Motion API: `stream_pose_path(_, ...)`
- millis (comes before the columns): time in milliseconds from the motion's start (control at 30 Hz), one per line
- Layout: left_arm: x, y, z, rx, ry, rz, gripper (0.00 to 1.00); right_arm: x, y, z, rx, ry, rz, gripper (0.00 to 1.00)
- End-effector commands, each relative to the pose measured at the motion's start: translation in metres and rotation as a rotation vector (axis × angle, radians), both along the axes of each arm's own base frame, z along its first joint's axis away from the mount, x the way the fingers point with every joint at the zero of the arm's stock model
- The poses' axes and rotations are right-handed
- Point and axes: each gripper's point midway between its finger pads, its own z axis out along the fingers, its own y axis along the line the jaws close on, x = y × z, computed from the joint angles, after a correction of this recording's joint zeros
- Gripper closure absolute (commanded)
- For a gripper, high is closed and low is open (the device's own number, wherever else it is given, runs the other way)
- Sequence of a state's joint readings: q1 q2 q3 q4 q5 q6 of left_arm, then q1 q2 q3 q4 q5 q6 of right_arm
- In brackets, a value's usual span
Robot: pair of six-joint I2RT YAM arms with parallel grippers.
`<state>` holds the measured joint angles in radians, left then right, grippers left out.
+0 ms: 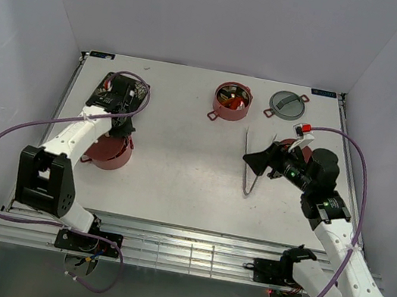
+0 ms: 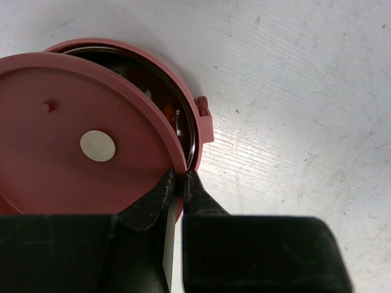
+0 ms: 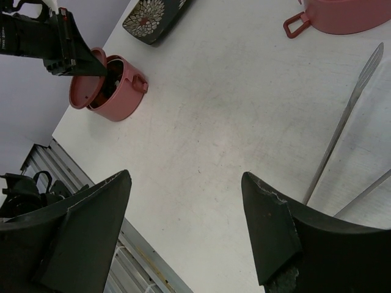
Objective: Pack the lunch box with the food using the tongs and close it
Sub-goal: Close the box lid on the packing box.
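Your left gripper (image 2: pixel 180 177) is pinched narrow on the edge of the red lid (image 2: pixel 73 152), holding it partly over the near-left bowl (image 1: pixel 109 154). Your right gripper (image 3: pixel 186 177) hangs wide open with nothing in it, above the tongs (image 1: pixel 247 161) lying flat on the table (image 1: pixel 178 176). The other bowl (image 1: pixel 229 115), with food (image 1: pixel 228 100) in it, sits far centre.

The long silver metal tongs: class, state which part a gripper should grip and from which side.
Probably both slim arms midway along the silver metal tongs, from above, one finger outside each arm. They lie flat in a narrow V joined at the near end, so closing squeezes them. The open right gripper is nearest.
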<state>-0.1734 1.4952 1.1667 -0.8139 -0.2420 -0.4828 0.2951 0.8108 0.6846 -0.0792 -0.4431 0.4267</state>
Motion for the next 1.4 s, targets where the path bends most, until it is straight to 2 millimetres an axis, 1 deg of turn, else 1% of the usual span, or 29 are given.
stream_pose_path(0,0.011,-0.005,0.009,-0.018,-0.060,-0.008,0.81,0.001,0.000,0.023,0.004,-0.071,-0.001,0.21)
stream_pose_path(133,0.015,-0.004,0.009,-0.016,-0.074,-0.006,0.80,0.001,0.000,0.022,0.004,-0.074,0.000,0.21)
stream_pose_path(233,0.017,-0.005,0.005,-0.017,-0.065,-0.006,0.77,0.001,0.000,0.023,0.004,-0.076,0.001,0.21)
stream_pose_path(267,0.017,-0.005,0.003,-0.016,-0.057,-0.007,0.75,0.001,0.000,0.024,0.004,-0.078,0.001,0.21)
stream_pose_path(333,0.016,-0.005,0.001,-0.014,-0.054,0.000,0.72,0.000,-0.001,0.025,0.003,-0.085,-0.002,0.21)
stream_pose_path(367,0.015,-0.003,0.001,-0.007,-0.052,0.005,0.72,0.000,-0.001,0.025,0.001,-0.086,-0.003,0.20)
stream_pose_path(467,0.014,-0.005,-0.002,-0.020,-0.043,0.003,0.71,0.000,-0.002,0.025,0.001,-0.087,-0.006,0.20)
stream_pose_path(567,0.013,-0.004,0.002,-0.018,-0.054,0.006,0.69,0.001,-0.002,0.025,0.001,-0.087,-0.006,0.20)
stream_pose_path(600,0.014,-0.004,0.005,-0.016,-0.064,0.007,0.67,0.001,-0.001,0.024,0.001,-0.084,-0.004,0.20)
stream_pose_path(633,0.016,-0.003,0.015,-0.017,-0.093,0.011,0.62,0.001,-0.001,0.024,0.001,-0.084,-0.003,0.20)
stream_pose_path(700,0.018,0.000,0.030,-0.004,-0.128,0.017,0.58,0.001,0.002,0.024,0.006,-0.080,0.013,0.20)
stream_pose_path(733,0.021,0.002,0.047,-0.001,-0.174,0.020,0.55,0.001,0.003,0.024,0.008,-0.075,0.019,0.20)
stream_pose_path(767,0.022,0.005,0.056,0.011,-0.196,0.029,0.52,0.001,0.005,0.025,0.013,-0.068,0.031,0.20)
stream_pose_path(833,0.024,0.019,0.072,0.043,-0.235,0.072,0.47,0.001,0.006,0.025,0.014,-0.061,0.038,0.20)
stream_pose_path(867,0.022,0.027,0.075,0.045,-0.245,0.097,0.46,0.001,0.006,0.026,0.015,-0.063,0.037,0.20)
stream_pose_path(900,0.023,0.044,0.074,0.016,-0.250,0.143,0.46,0.001,0.006,0.026,0.016,-0.063,0.035,0.20)
stream_pose_path(933,0.023,0.052,0.070,-0.016,-0.245,0.162,0.46,0.001,0.006,0.027,0.020,-0.068,0.034,0.20)
stream_pose_path(967,0.017,0.061,0.061,-0.047,-0.230,0.187,0.47,-0.001,0.006,0.028,0.026,-0.069,0.038,0.19)
stream_pose_path(1000,0.017,0.081,0.059,-0.065,-0.246,0.248,0.48,-0.002,0.006,0.027,0.030,-0.067,0.038,0.19)
stream_pose_path(1033,0.015,0.086,0.057,-0.074,-0.251,0.261,0.48,-0.002,0.006,0.027,0.030,-0.068,0.040,0.19)
stream_pose_path(1067,0.009,0.091,0.048,-0.067,-0.237,0.281,0.47,-0.004,0.007,0.027,0.032,-0.067,0.046,0.19)
stream_pose_path(1100,0.007,0.098,0.049,-0.063,-0.249,0.305,0.47,-0.005,0.007,0.025,0.029,-0.067,0.048,0.19)
stream_pose_path(1167,0.001,0.102,0.042,-0.056,-0.232,0.324,0.47,-0.005,0.006,0.024,0.021,-0.066,0.048,0.19)
stream_pose_path(1300,-0.008,0.108,0.030,-0.047,-0.218,0.369,0.39,-0.008,0.005,0.025,0.004,-0.073,0.054,0.18)
stream_pose_path(1367,-0.011,0.108,0.029,-0.057,-0.232,0.368,0.39,-0.011,0.003,0.027,-0.004,-0.084,0.055,0.18)
